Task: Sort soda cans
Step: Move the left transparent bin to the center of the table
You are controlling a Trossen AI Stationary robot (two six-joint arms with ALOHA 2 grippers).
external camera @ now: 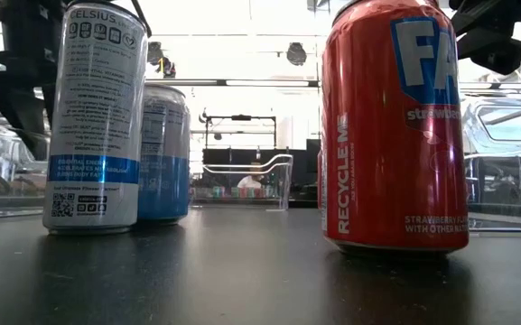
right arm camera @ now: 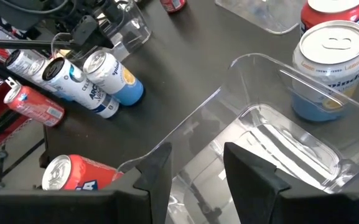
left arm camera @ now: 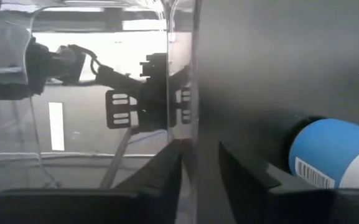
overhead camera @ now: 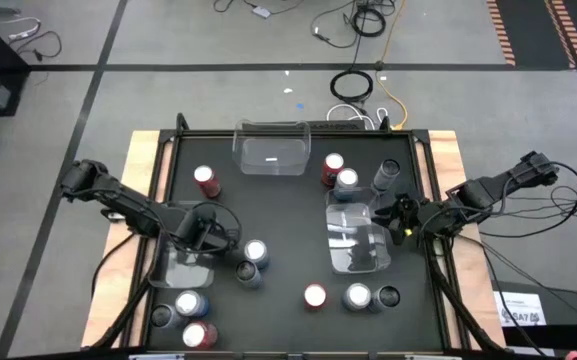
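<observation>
Left gripper (overhead camera: 208, 232): sitting left of centre in the high view, its fingers (left arm camera: 160, 171) pinching the clear wall of the left bin (overhead camera: 173, 262).
Right gripper (overhead camera: 400, 215): sitting right of centre, its fingers (right arm camera: 157, 168) part open above and beside the right bin (overhead camera: 358, 240), holding nothing.
Third bin (overhead camera: 270, 148): lying at upper centre.
Soda cans (overhead camera: 253, 258): standing scattered on the black table (overhead camera: 288, 205), clustering at upper right, lower left and lower centre; one red can (overhead camera: 206, 180) standing at upper left.

Cans (overhead camera: 255, 250) between left bin (overhead camera: 173, 262) and right bin (overhead camera: 356, 240).
</observation>
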